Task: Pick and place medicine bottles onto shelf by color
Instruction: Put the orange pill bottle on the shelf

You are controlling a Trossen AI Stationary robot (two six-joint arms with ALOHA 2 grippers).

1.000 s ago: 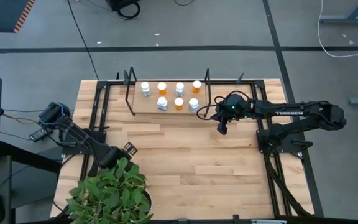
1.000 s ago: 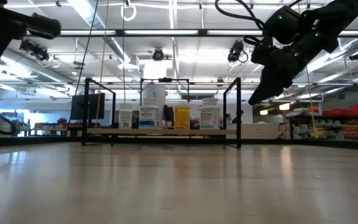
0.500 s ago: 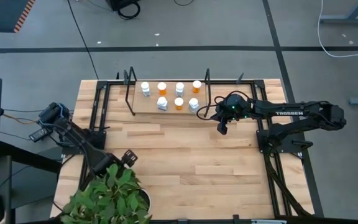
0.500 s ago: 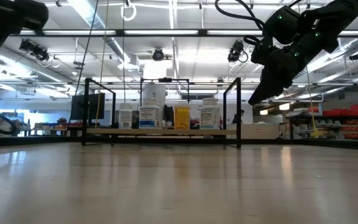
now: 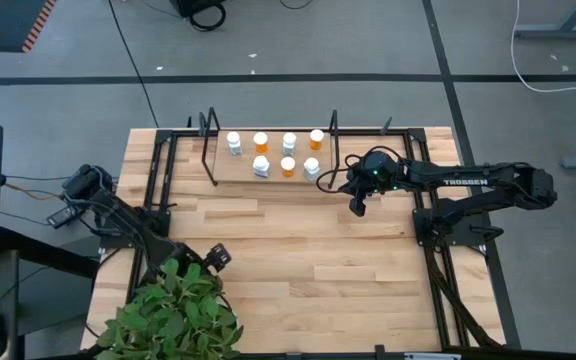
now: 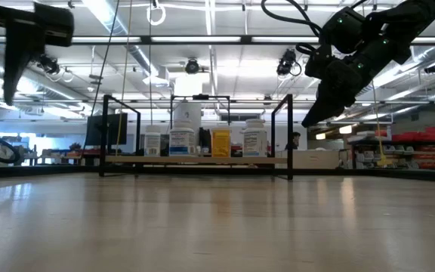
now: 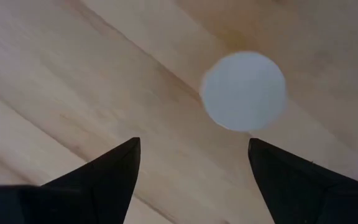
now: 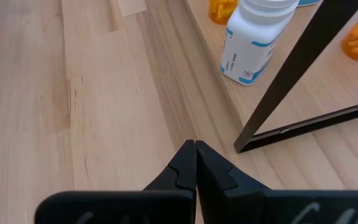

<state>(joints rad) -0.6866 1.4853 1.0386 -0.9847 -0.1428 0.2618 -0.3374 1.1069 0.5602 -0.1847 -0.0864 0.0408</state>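
Several medicine bottles, orange (image 5: 261,142) and white (image 5: 261,166), stand in two rows on the shelf (image 5: 230,174) at the table's far side. In the left wrist view another bottle shows only as a round white cap (image 7: 243,91), seen from above, standing on the tabletop. My left gripper (image 7: 194,143) hangs open above it, pointing down, the cap just ahead of its fingertips; in the high view this gripper (image 5: 218,257) is at the near left. My right gripper (image 5: 356,207) hovers shut beside the shelf's right end.
A leafy green plant (image 5: 173,315) stands at the table's near left corner, right beside my left gripper. Black metal uprights (image 8: 303,74) frame the shelf's ends; one stands close to my right gripper (image 8: 195,146). Bare wood lies between shelf and plant.
My left gripper has moved toward the table's near edge and a little right, sinking, tipping to point more steeply down, and its fingers have spread wider. My right arm has kept still.
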